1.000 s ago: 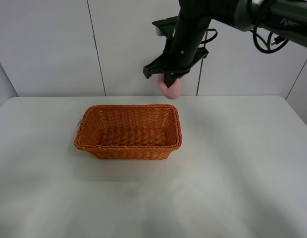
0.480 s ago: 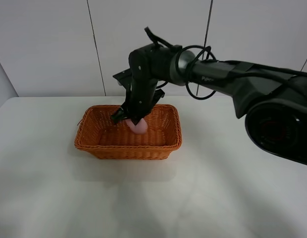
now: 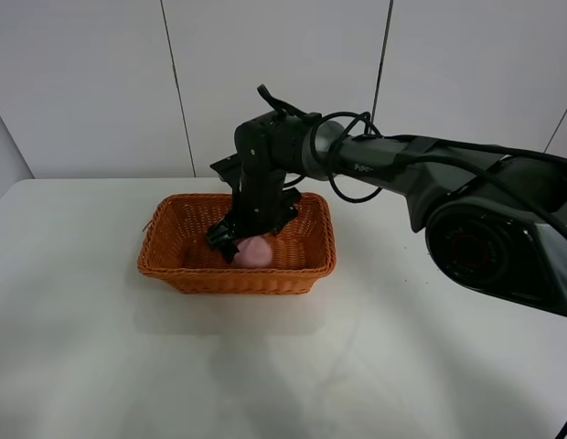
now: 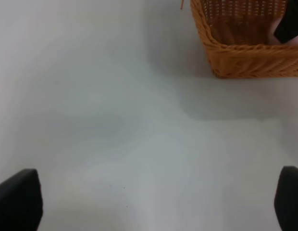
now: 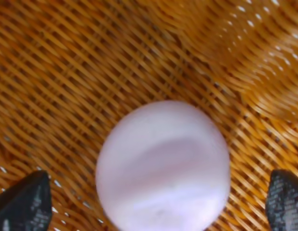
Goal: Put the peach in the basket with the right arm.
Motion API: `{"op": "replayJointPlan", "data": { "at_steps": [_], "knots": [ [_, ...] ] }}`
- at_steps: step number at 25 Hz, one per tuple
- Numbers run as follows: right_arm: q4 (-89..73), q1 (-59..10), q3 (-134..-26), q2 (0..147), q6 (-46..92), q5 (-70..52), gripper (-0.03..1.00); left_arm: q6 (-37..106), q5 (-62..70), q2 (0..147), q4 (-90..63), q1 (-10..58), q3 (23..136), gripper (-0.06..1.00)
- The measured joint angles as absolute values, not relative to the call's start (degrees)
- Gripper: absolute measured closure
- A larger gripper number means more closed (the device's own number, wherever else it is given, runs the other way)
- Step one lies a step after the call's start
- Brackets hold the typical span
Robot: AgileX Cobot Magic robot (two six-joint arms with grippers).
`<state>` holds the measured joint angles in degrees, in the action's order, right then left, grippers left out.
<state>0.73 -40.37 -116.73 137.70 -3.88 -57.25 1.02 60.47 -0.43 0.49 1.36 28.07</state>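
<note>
While the right gripper (image 5: pixel 154 199) hangs wide open and empty in the basket (image 3: pixel 238 277), the soft-looking, round peach (image 5: pixel 162 163) needs a gentle hold on its sides.

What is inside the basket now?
The peach lies on the basket floor, between the tips of the open right claw. The arm covers part of the floor behind it.

White tabletop (image 3: pixel 430 366), matte, faint soft shadows. Back wall (image 3: pixel 82 82): pale grey-white panels divided by thin dark vertical seams (image 3: pixel 176 87). Lighting even, diffuse.
</note>
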Motion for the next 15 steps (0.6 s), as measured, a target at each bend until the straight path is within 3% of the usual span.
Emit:
{"op": "replayJointPlan", "data": {
  "at_steps": [6,15],
  "knots": [
    [0.48,-40.37,-117.81,135.33,-3.88,-58.38,0.28,1.02,60.47,-0.43,0.49,1.36,28.07,-0.05],
    [2.16,-39.72,-133.29,132.23,-3.88,-68.95,0.27,1.02,60.47,-0.43,0.49,1.36,28.07,-0.05]
  ]
}}
